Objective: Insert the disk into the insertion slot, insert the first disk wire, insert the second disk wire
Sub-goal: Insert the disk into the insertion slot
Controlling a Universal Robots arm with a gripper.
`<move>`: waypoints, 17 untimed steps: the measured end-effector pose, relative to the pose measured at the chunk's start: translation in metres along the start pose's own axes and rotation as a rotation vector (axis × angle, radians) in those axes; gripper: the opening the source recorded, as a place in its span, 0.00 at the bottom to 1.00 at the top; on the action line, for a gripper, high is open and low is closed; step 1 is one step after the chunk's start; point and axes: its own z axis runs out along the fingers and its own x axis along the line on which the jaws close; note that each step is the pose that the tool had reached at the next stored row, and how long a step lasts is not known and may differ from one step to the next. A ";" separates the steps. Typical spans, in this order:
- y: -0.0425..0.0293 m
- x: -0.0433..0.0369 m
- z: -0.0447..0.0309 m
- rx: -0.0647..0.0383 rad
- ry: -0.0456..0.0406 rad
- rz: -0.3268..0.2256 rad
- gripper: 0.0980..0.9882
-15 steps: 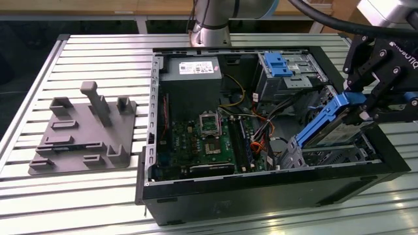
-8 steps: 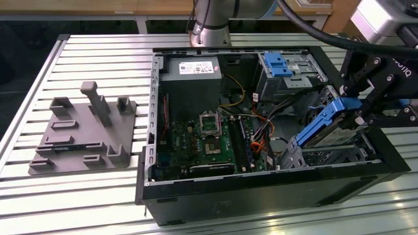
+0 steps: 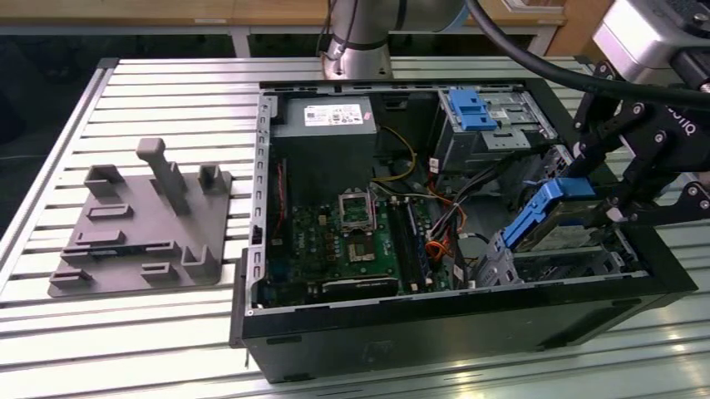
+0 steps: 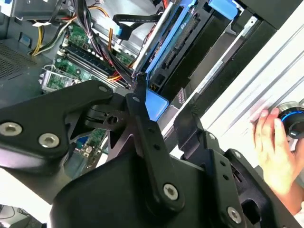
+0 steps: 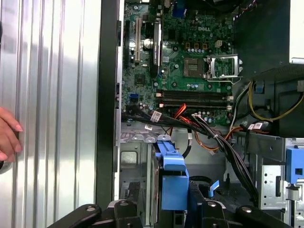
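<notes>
The disk (image 3: pixel 560 231), silver-grey in a bright blue carrier, hangs tilted over the case's right front corner in the exterior view. Its lower end reaches into the insertion slot (image 3: pixel 554 264), a silvery perforated cage. My gripper (image 3: pixel 586 199) is shut on the carrier's upper end. In both wrist views the blue carrier (image 5: pixel 173 178) (image 4: pixel 156 102) sits between my black fingers (image 5: pixel 204 211) (image 4: pixel 142 123), with the cage wall (image 5: pixel 135 152) beside it. A black cable with a blue plug (image 4: pixel 126 31) lies loose close to the disk.
The open case holds a green motherboard (image 3: pixel 344 241), a grey power-supply box (image 3: pixel 332 112) and a taller bay with a blue latch (image 3: pixel 477 108). Cable bundles (image 5: pixel 213 133) run past the cage. A grey fixture (image 3: pixel 145 224) stands on the slatted table. A person's hand (image 4: pixel 270 142) (image 5: pixel 7 137) rests outside the case.
</notes>
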 end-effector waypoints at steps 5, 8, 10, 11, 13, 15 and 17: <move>0.0000 0.0000 0.0000 0.000 0.0000 -0.003 0.45; 0.0000 0.0000 0.0000 -0.001 0.0001 -0.005 0.47; 0.0000 0.0000 0.0000 -0.001 0.0002 -0.006 0.53; 0.0000 0.0000 0.0000 -0.001 0.0002 -0.007 0.59; 0.0000 0.0000 0.0001 -0.001 -0.0001 -0.008 0.67; 0.0000 0.0000 0.0000 -0.001 0.0001 -0.009 0.67; 0.0000 0.0000 0.0000 -0.001 0.0002 -0.010 0.67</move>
